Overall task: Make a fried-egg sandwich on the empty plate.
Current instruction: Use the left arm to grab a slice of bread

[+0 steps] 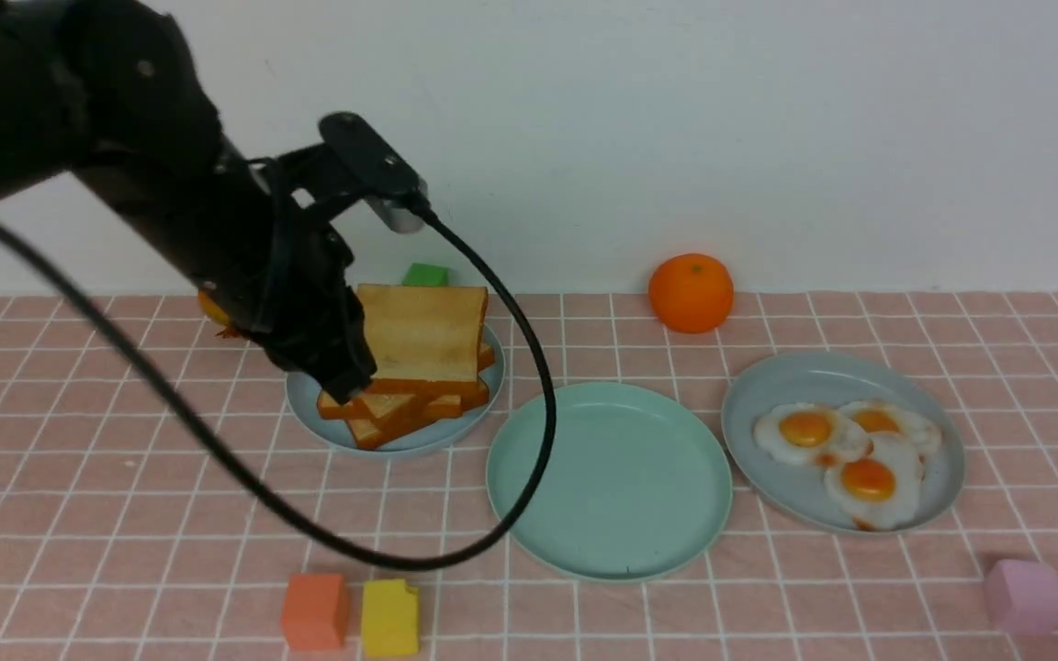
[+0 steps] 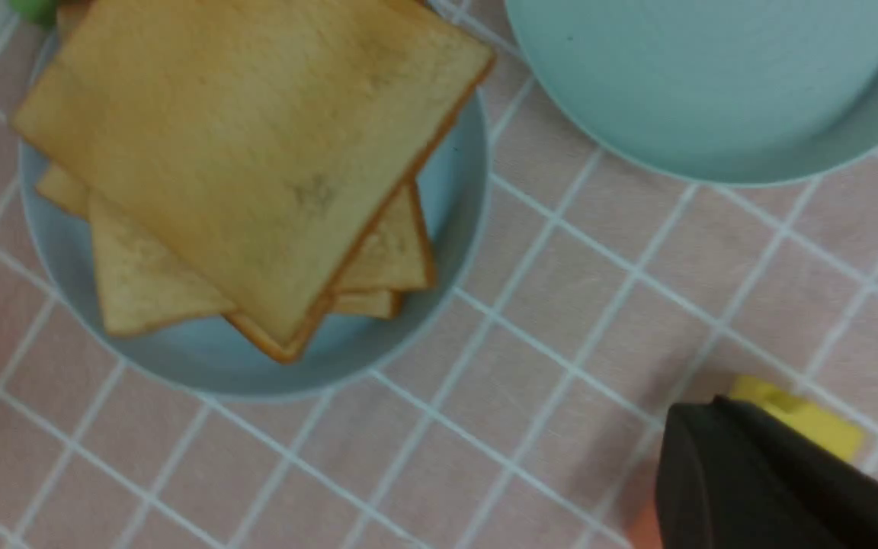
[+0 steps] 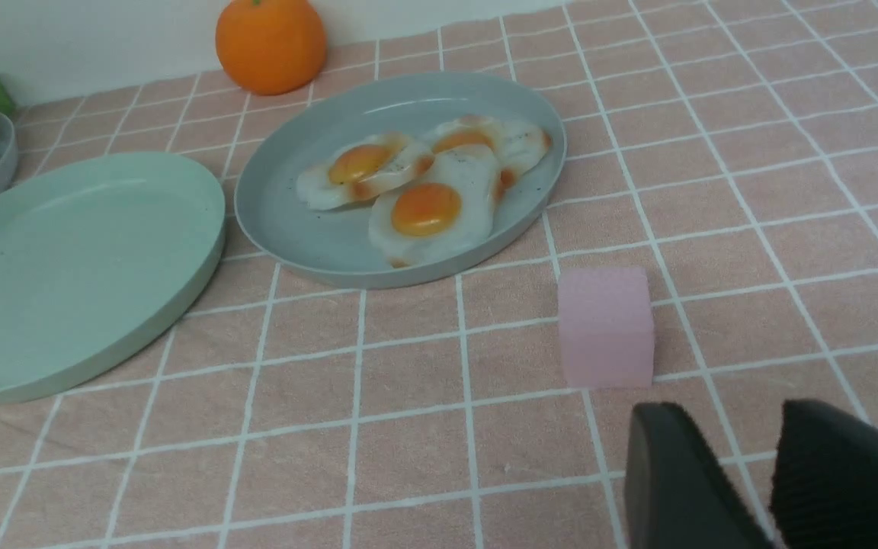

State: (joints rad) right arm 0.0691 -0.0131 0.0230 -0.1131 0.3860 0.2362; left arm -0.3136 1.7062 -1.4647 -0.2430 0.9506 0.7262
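Several golden toast slices (image 1: 419, 335) (image 2: 248, 152) are stacked on a pale blue-grey plate (image 1: 306, 408) (image 2: 203, 358) at the back left. My left gripper (image 1: 350, 381) (image 2: 706, 412) hovers shut and empty at the stack's near-left corner. The mint-green plate (image 1: 610, 482) (image 2: 713, 76) (image 3: 65, 274) lies empty in the middle. Three fried eggs (image 1: 867, 477) (image 3: 424, 210) overlap on a second blue-grey plate (image 1: 795, 376) (image 3: 309, 229) at the right. My right gripper (image 3: 736, 415) is low over the cloth, open and empty, out of the front view.
An orange (image 1: 691, 292) sits by the back wall. An orange block (image 1: 314, 610) and a yellow block (image 1: 389, 617) stand near the front, a pink block (image 1: 1025, 595) (image 3: 605, 326) at front right, a green block (image 1: 425, 274) behind the toast. The left arm's cable (image 1: 529, 386) loops over the mint plate's left edge.
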